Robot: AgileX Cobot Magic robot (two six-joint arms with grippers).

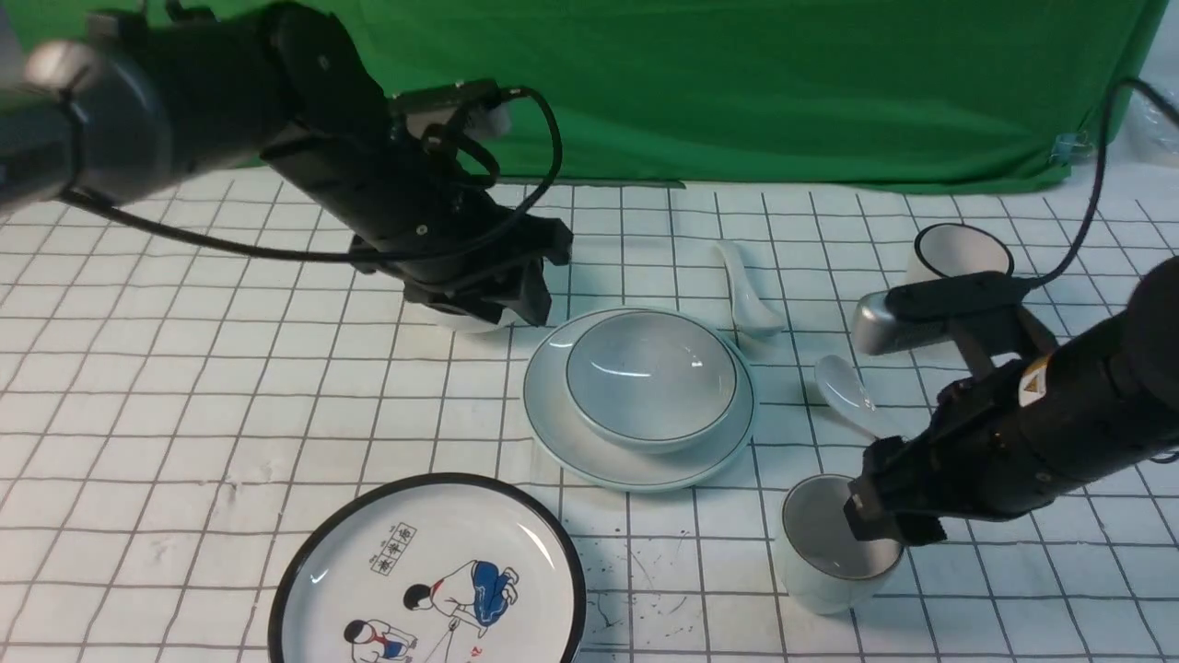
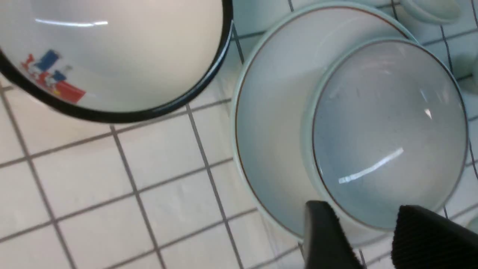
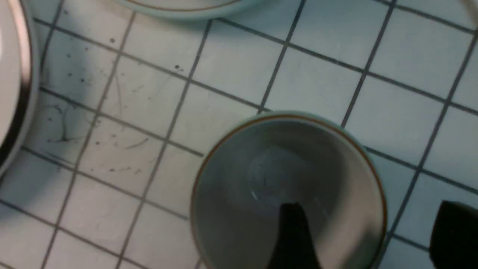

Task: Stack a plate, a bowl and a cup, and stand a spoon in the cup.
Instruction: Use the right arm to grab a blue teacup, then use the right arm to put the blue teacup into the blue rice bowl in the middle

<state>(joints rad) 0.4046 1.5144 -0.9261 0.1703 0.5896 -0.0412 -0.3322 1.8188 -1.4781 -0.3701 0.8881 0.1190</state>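
Observation:
The pale plate [image 1: 636, 460] lies mid-table with the shallow pale bowl [image 1: 651, 378] on it. The squat pale cup [image 1: 824, 562] stands alone, to the front right of the plate. My right gripper [image 1: 889, 529] is open and straddles the cup's wall: in the right wrist view one finger [image 3: 295, 239] is inside the cup [image 3: 287, 168], the other outside. My left gripper [image 1: 516, 295] is open and empty, above the plate's far left edge; its wrist view shows the bowl [image 2: 388, 130] and plate [image 2: 272, 112] beyond its fingers [image 2: 325, 235]. Two white spoons lie right of the plate, one far [image 1: 751, 295], one nearer [image 1: 852, 391]; no markings are readable.
A black-rimmed white bowl [image 1: 461, 320] sits under my left arm, also in the left wrist view [image 2: 112, 56]. A cartoon plate [image 1: 428, 571] lies at the front left. A tall black-rimmed cup [image 1: 958, 253] stands at the far right. A green backdrop closes the back.

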